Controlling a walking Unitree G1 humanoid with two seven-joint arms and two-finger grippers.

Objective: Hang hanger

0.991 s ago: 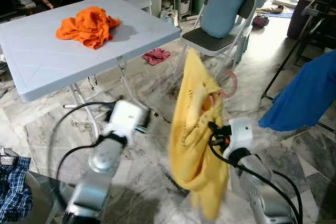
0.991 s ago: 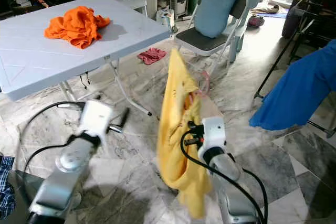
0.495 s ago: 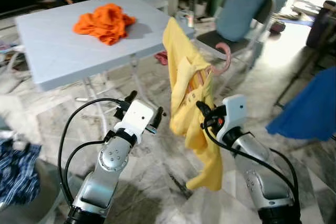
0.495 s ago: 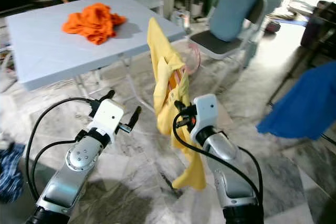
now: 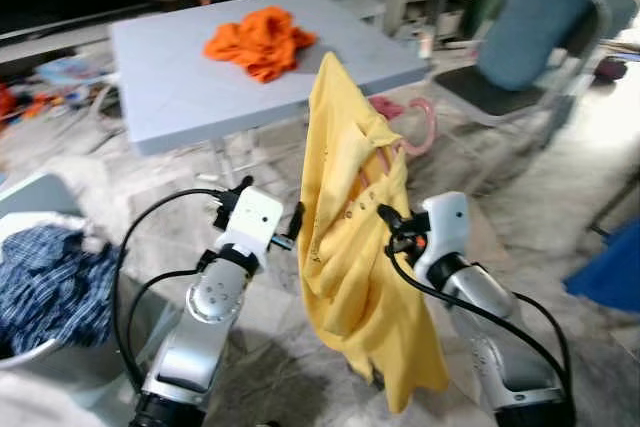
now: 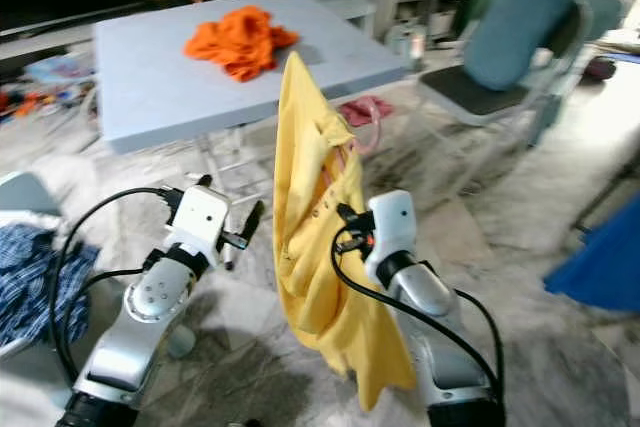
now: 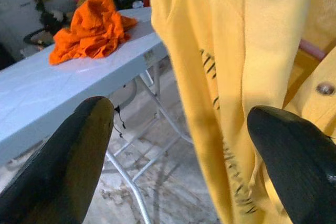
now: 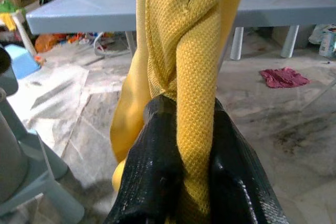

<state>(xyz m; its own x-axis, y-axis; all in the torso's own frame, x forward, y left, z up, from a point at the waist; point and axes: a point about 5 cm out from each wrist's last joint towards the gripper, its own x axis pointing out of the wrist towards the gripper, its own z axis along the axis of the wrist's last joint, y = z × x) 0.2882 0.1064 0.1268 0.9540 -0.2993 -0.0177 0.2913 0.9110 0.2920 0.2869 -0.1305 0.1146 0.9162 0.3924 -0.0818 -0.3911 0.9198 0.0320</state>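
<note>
A yellow shirt (image 5: 355, 247) hangs on a pink hanger whose hook (image 5: 425, 122) sticks out behind its collar. My right gripper (image 8: 186, 129) is shut on a bunched fold of the shirt, holding it up in front of me; its fingers are buried in the cloth in the eye views. My left gripper (image 5: 270, 203) is raised just left of the shirt, open, its fingers (image 7: 79, 150) wide apart and holding nothing. The shirt's hem hangs below my right wrist.
A grey folding table (image 5: 180, 87) stands ahead with an orange cloth (image 5: 262, 39) on it. A blue-cushioned chair (image 5: 520, 37) is at the back right. A basket holding a blue plaid cloth (image 5: 50, 287) sits at left. A blue garment (image 5: 610, 272) hangs at right. A red cloth (image 6: 360, 110) lies on the floor.
The whole view has swung leftward, bringing the basket in and pushing the chair and blue garment to the edge. My left arm has moved beside the shirt. The right gripper still holds the shirt.
</note>
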